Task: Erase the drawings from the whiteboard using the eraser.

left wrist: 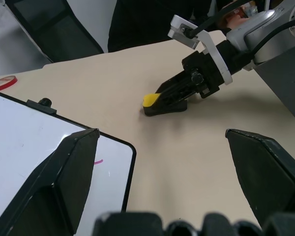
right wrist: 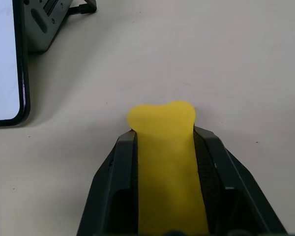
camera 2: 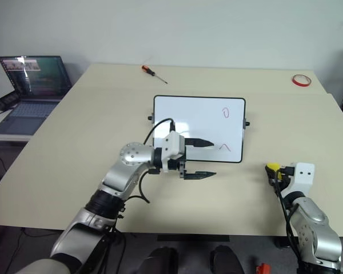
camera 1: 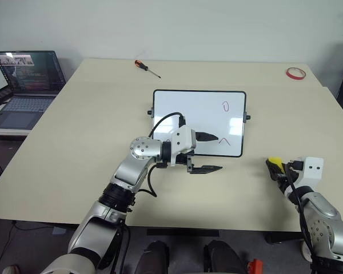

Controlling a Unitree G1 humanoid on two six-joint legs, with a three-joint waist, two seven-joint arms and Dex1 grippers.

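The whiteboard (camera 1: pixel 199 123) stands propped up in the middle of the table. On its right part are red drawings: an oval loop (camera 1: pixel 226 106) and a caret (camera 1: pixel 224 141). My left gripper (camera 1: pixel 214 153) is open at the board's near edge, pointing right, with one finger (camera 1: pixel 207 137) over the board and the other (camera 1: pixel 208 169) over the table. To the right, near the table's front edge, my right gripper (camera 1: pixel 274 168) is shut on the yellow eraser (camera 1: pixel 275 164). In the right wrist view the eraser (right wrist: pixel 164 147) is squeezed between the fingers, its tip bulging out onto the tabletop.
A screwdriver (camera 1: pixel 147 68) lies at the back of the table and a red tape ring (camera 1: pixel 295 72) at the back right corner. An open laptop (camera 1: pixel 26 85) stands on a side table to the left. Bare tabletop separates the eraser from the board.
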